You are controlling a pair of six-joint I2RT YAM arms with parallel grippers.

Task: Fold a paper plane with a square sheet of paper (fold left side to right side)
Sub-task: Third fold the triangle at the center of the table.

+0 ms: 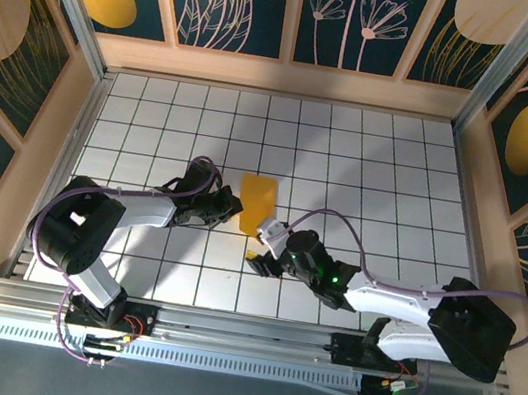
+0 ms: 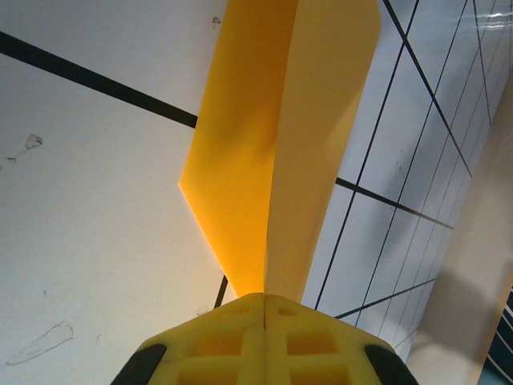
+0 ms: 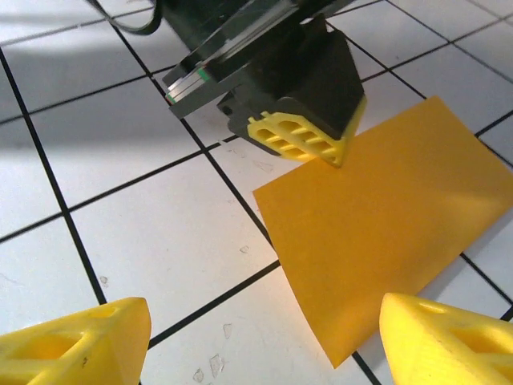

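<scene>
The square sheet of paper [image 1: 256,201] is yellow-orange and lies doubled over as an upright rectangle about one grid tile wide, near the middle of the white grid table [image 1: 399,180]. My left gripper [image 1: 231,210] is at its left edge and shut on it. In the left wrist view, two layers of the paper [image 2: 280,120] run out from between the closed jaws of the left gripper [image 2: 264,298]. My right gripper [image 1: 264,248] stands open just in front of the sheet's near end. In the right wrist view the paper [image 3: 393,233] has its near corner between the yellow fingertips [image 3: 96,333], untouched, and the left gripper [image 3: 309,140] sits at its far edge.
Wooden walls [image 1: 284,77] with a dark floral pattern close in the table at the back and both sides. A metal rail [image 1: 241,334] carrying both arm bases runs along the near edge. White grid tiles lie bare to the right of the sheet.
</scene>
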